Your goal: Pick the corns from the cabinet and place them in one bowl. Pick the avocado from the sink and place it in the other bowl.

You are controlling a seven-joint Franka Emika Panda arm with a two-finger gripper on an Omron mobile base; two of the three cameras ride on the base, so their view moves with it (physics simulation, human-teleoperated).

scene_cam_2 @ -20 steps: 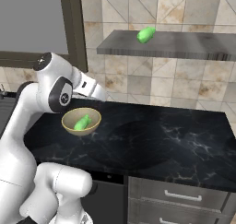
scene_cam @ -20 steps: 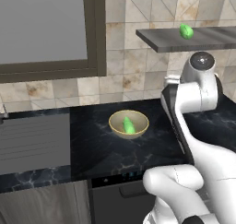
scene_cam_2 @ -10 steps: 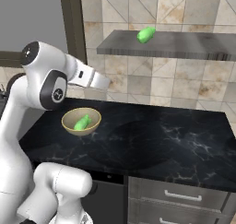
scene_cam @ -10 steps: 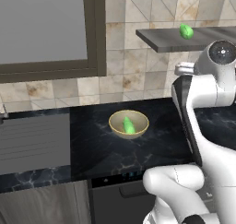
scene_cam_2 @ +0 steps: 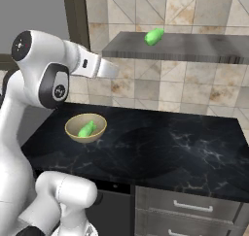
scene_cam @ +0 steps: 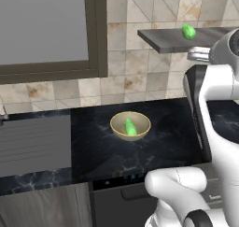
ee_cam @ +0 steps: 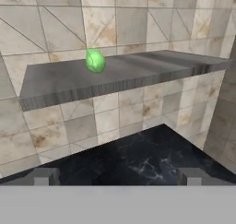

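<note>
While the arm stands raised over the dark marbled counter [scene_cam_2: 160, 147], the scene reads like this from left to right: a dark-framed window panel [scene_cam: 44, 27] fills the wall at the far left, with a grey ribbed slab [scene_cam: 32, 144] below it at counter height. Next comes the pale yellow-tan bowl [scene_cam: 116, 123], sitting on the counter with one bright green corn [scene_cam: 130, 127] lying inside it. Further right and higher, the grey wood-grained cabinet shelf [scene_cam_2: 194, 48] juts from the tiled wall, and the second corn [scene_cam_2: 154, 36] rests on top of it, near its left end. The gripper [ee_cam: 117, 177] hangs at about shelf height with its jaws spread wide and nothing between them, pointed toward that corn but well apart from it.
</note>
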